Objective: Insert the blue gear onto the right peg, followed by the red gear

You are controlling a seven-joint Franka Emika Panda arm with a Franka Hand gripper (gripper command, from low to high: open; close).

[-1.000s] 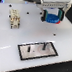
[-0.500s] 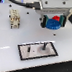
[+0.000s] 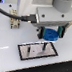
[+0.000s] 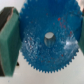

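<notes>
The flat, round, bright-blue plastic gear (image 4: 46, 39) fills most of the wrist view. Its toothed rim is visible around nearly the whole circumference, and a round hole sits at its centre. In the exterior view the same blue gear (image 3: 49, 34) appears as a blue mass held beneath the arm, raised clear of the white table (image 3: 5, 60).

The gripper (image 3: 49, 35) is closed onto the blue gear. In the wrist view, one teal-green finger pad (image 4: 9, 37) presses against the rim at 9 o'clock, and the opposite pad shows only as a narrow strip at the 3 o'clock edge of the frame. The fingers are spread to about the width of the gear and grip it by opposite edges.

In the exterior view, the black-framed pale rectangular plate (image 3: 27, 52) lies flat on the white table at roughly 7 o'clock from the gripper. The thin dark upright right peg (image 3: 44, 46) stands on the plate just below the held gear. Whether the gear touches the peg cannot be determined at this resolution. A second thin pin (image 3: 30, 49) stands on the plate towards the exterior view's left.

The white arm housing (image 3: 45, 7) occupies the 12 o'clock region above the gripper. The small red gear is not distinguishable in either view.
</notes>
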